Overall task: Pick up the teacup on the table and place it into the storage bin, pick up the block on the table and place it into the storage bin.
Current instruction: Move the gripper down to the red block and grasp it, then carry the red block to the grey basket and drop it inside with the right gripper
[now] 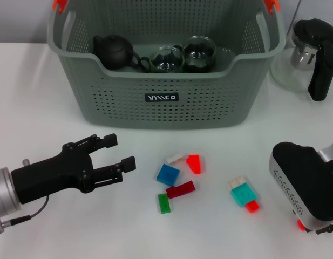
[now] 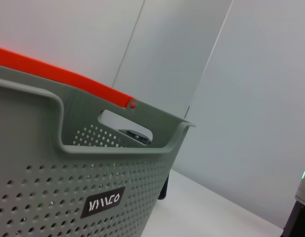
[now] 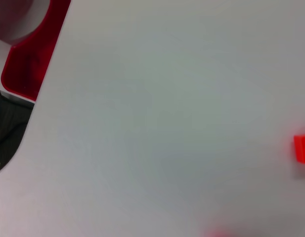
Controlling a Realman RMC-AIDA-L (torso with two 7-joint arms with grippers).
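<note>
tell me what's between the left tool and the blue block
Nothing: in the head view the white table is bare between the open left tool and the blue block, first of the scattered blocks.

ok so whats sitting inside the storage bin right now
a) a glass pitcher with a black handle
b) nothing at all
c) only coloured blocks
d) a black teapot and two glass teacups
d: the head view shows a black teapot and two glass teacups inside the storage bin, while the coloured blocks lie on the table in front of it.
</note>
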